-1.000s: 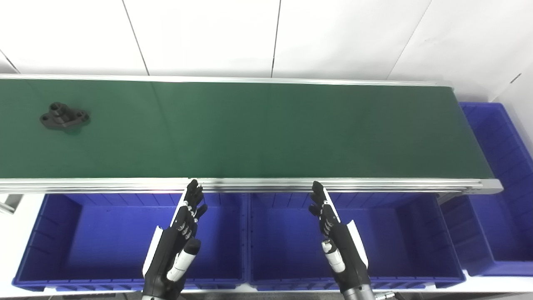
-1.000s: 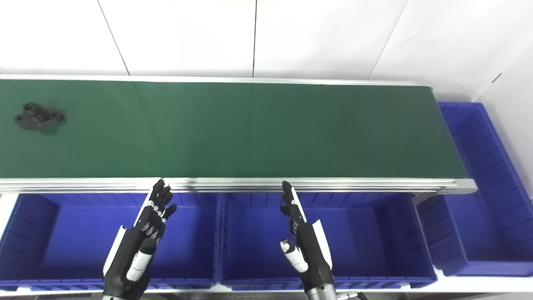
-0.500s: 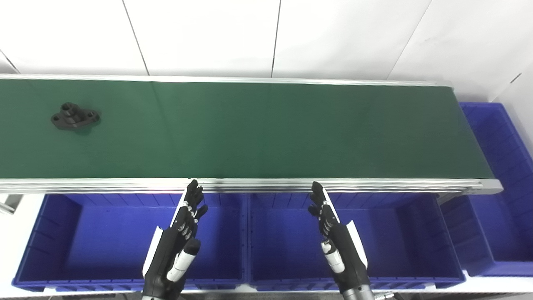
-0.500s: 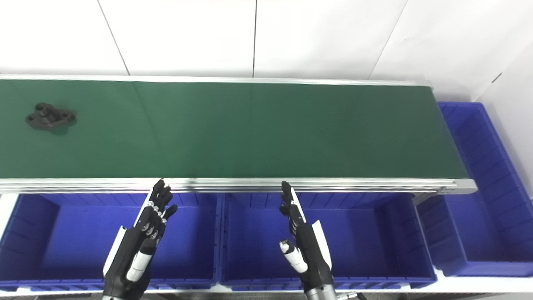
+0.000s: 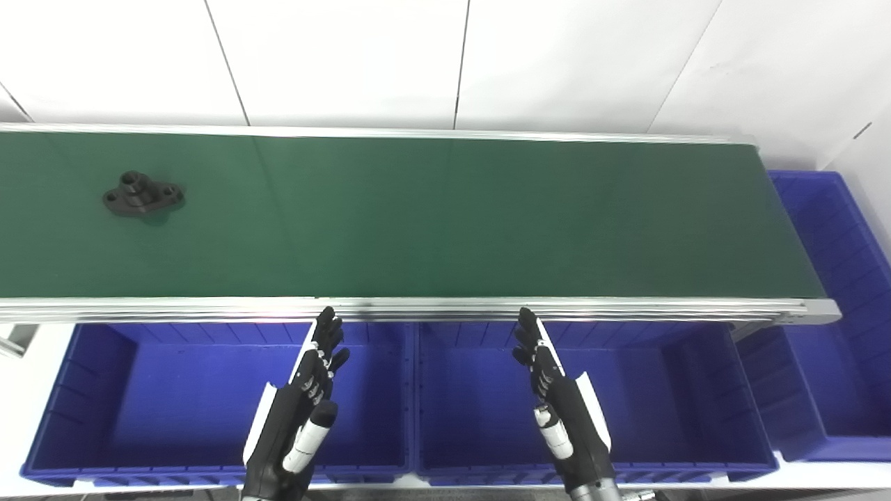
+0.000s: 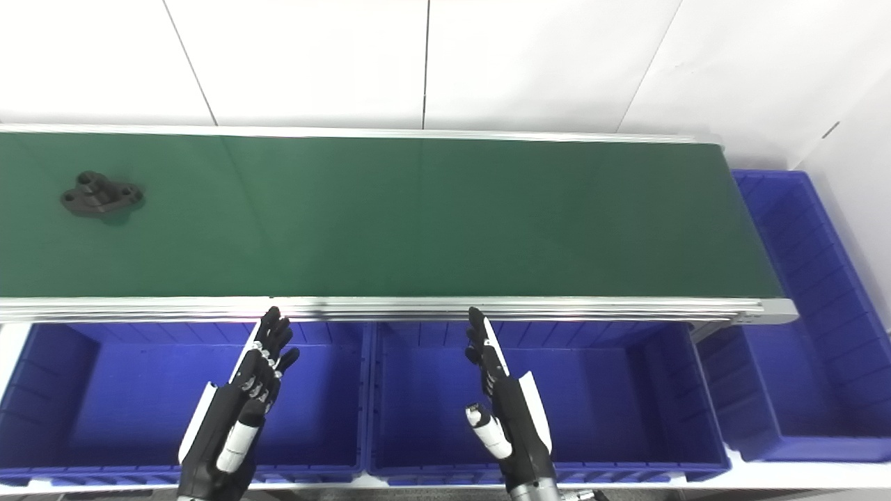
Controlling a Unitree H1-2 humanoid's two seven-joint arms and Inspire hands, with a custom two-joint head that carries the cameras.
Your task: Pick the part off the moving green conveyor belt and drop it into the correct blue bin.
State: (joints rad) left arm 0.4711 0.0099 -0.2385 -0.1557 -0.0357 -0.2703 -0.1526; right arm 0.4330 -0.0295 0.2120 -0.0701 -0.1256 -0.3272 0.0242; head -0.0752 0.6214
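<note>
My left hand (image 5: 298, 410) hangs over the left blue plastic bin (image 5: 104, 390), holding nothing, its black fingers (image 5: 326, 334) stretched forward and a little apart, thumb off to the side. My right hand (image 5: 557, 407) hangs over the middle blue plastic bin (image 5: 668, 396) in the same way, empty, fingers straight and slightly spread, tips pointing at the silver aluminium rail (image 5: 431, 306) along the near edge of the long dark green conveyor belt (image 5: 445, 216). Neither hand touches the rail or the belt. The small black flanged part (image 5: 143, 197), with a raised hub and holes in its flat ears, lies flat on the belt far to my left, nearer the far edge than the near one, well apart from both hands. A third blue plastic bin (image 5: 835, 292) sits past the right end of the belt, below the white panelled wall (image 5: 445, 62)
</note>
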